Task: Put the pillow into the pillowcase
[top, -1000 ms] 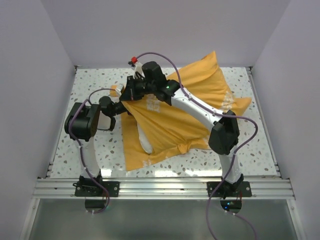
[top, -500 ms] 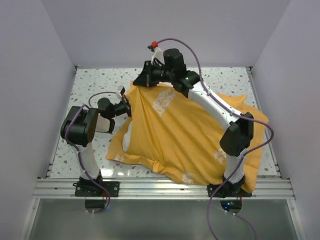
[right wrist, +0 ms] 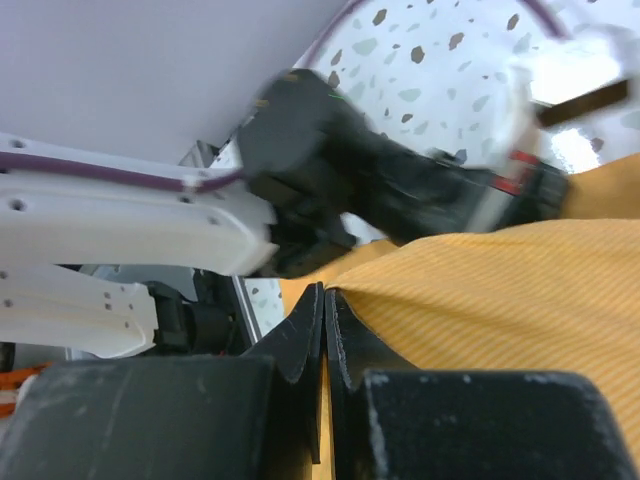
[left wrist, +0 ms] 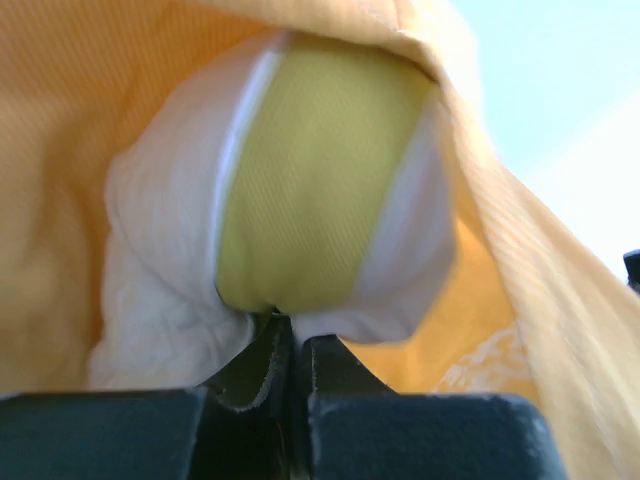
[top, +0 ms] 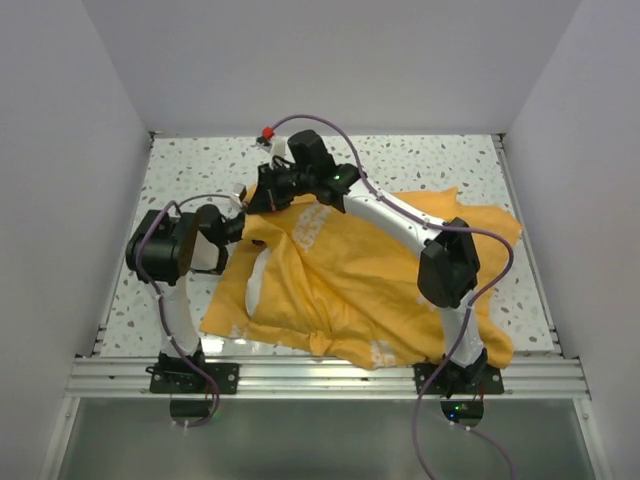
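Pillow (left wrist: pixel 310 190) corner tight in closed left claw (left wrist: pixel 292 335), inside pillowcase (left wrist: pixel 70 120) mouth; right claw (right wrist: pixel 326 300) closed on pillowcase edge.

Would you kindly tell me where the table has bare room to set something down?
Bare table runs along the back wall, widest at the far-left corner, and down the left edge beside the left arm. A smaller patch lies at the right edge beyond the pillowcase. The centre and near right are crowded: pillowcase, pillow and the right arm.

Matt ribbed cloth pillowcase (top: pixel 340 285); mesh-weave pillow (left wrist: pixel 320 170)
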`<state>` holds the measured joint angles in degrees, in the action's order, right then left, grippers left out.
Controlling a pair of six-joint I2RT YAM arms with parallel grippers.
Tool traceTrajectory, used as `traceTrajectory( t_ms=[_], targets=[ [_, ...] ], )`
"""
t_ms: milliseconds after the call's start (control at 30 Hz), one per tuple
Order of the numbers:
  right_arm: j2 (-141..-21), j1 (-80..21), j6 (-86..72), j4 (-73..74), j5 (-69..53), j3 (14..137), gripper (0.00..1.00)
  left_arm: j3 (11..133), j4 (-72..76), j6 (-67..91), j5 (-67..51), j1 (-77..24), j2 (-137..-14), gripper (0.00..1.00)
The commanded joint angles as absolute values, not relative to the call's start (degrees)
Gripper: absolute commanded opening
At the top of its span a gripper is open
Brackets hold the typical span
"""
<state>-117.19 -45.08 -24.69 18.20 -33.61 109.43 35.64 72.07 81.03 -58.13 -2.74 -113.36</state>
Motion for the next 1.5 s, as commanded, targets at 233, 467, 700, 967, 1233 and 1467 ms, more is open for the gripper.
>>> traceTrajectory(
  t_ms=[233,467,700,967,1233,1467],
  targets=[
    [-118.3,-58.3,-37.9,2.4,-47.8,127.6,0.00,45.9,108.7,101.2,-53.5,-15.5,-120.2,0.00],
    [-118.0,-61.1,-45.8,-4.8,-57.0,124.1,0.00,39.4,108.7,101.2,-49.7,-14.6,-109.4,0.00],
    [-118.1,-46.1,-33.3,8.4,-49.8,125.6,0.00,29.8,94.1,94.1,-45.9,-11.9,-103.9,0.00],
    [-124.7,-39.7,-3.2,29.5,-32.2,131.4,0.00,36.1,102.2,94.7,-42.0,-13.4,-114.4,0.00],
    [-134.5,-39.7,4.0,30.1,-25.4,145.4,0.00,41.3,94.1,84.6,-40.9,-13.3,-116.5,0.02],
    [-118.4,-37.8,4.0,38.1,-14.2,123.9,0.78,32.5,70.1,66.6,-52.5,-4.3,-104.2,0.55]
  ],
)
